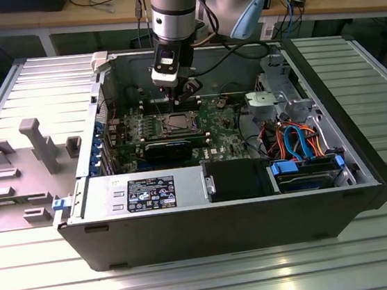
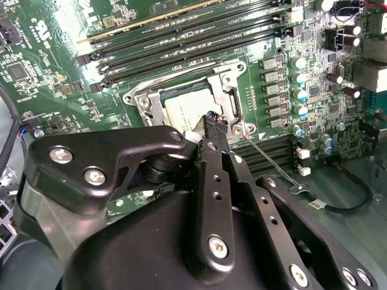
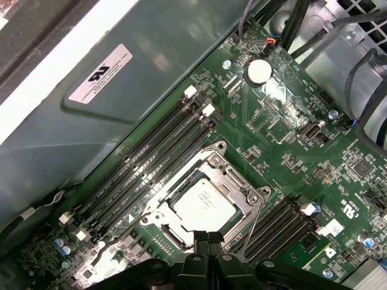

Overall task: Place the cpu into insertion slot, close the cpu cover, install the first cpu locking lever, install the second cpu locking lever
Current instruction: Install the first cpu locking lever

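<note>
The pincer (image 3: 208, 240), pressed together, hovers at the cpu cover (image 3: 239, 184) (cpu (image 3: 202, 204) seated beneath).

silver cpu (image 3: 207, 202) seated in insertion slot (image 3: 158, 212), cover (image 3: 234, 179) closed

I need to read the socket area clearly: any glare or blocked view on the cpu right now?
In the first wrist view the cpu is evenly lit, with a mild sheen; the gripper cuts off its near edge. In the second wrist view the gripper's dark body blocks much of the chip. In the exterior view it sits small, in the case's shade.
</note>
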Controlling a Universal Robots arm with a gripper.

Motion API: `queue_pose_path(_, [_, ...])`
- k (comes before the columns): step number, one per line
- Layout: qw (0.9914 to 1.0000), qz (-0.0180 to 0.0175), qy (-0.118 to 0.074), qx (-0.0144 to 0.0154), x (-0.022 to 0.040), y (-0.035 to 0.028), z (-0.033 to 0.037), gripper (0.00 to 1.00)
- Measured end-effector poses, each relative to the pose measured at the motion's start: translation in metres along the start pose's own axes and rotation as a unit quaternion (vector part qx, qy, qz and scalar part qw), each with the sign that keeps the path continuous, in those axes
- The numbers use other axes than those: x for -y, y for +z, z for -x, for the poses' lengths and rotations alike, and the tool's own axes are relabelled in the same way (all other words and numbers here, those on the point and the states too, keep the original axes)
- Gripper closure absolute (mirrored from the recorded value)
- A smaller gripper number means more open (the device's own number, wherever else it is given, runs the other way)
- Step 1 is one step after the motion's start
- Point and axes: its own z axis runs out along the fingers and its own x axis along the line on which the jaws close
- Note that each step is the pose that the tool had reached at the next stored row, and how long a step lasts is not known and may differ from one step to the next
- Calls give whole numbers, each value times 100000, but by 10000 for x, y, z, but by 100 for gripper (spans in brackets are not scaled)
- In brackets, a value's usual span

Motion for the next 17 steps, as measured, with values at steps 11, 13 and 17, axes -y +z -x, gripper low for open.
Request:
queue_pose_path(11, [99996, -13, -850, 43, 0, 0, 0, 89])
queue_pose_path(13, [99995, -18, -993, 52, 0, 0, 0, 89])
queue_pose_path(17, [99992, -21, -1291, 67, 0, 0, 0, 89])
